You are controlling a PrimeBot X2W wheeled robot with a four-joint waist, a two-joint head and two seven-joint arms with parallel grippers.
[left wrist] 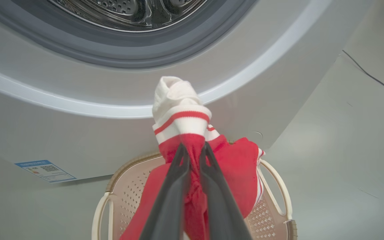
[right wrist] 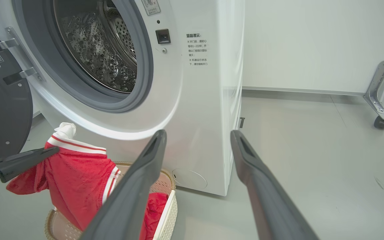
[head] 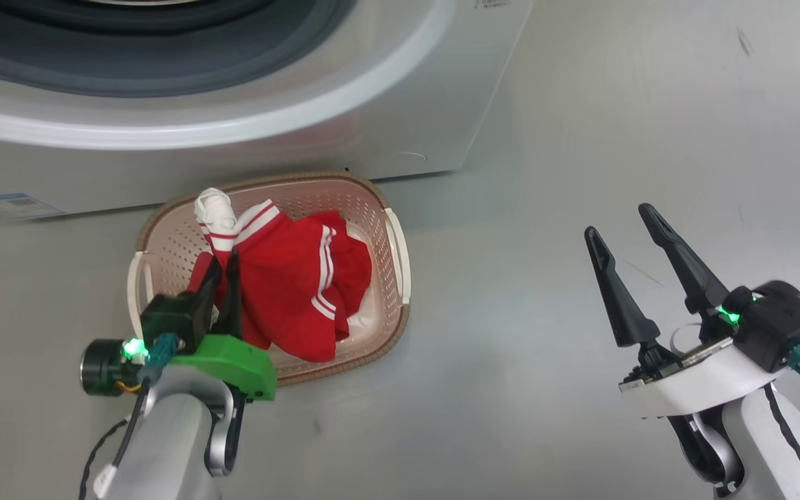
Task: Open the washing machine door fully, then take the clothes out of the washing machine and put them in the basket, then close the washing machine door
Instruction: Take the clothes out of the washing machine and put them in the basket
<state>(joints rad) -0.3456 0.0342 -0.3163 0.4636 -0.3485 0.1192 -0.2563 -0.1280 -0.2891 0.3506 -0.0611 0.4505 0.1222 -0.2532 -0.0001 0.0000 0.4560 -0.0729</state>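
My left gripper (head: 225, 262) is shut on the red clothes (head: 296, 285), pinching a fold just below the white striped cuff (left wrist: 178, 110). The garment hangs from the fingers (left wrist: 175, 186) over the cream basket (head: 393, 236), its lower part lying inside. The basket stands on the floor against the front of the washing machine (head: 407, 104). The drum (right wrist: 102, 50) is open, and the washing machine door (right wrist: 2, 110) is swung out to the left. Well off to the right of the basket, my right gripper (head: 617, 221) is open with nothing between its fingers (right wrist: 138, 186).
A blue sticker (head: 14, 205) marks the machine's lower front. A metal frame leg on a caster (right wrist: 380, 121) stands by the white wall to the right. A thin cable (left wrist: 372, 76) runs across the grey floor (head: 546, 278) beside the machine.
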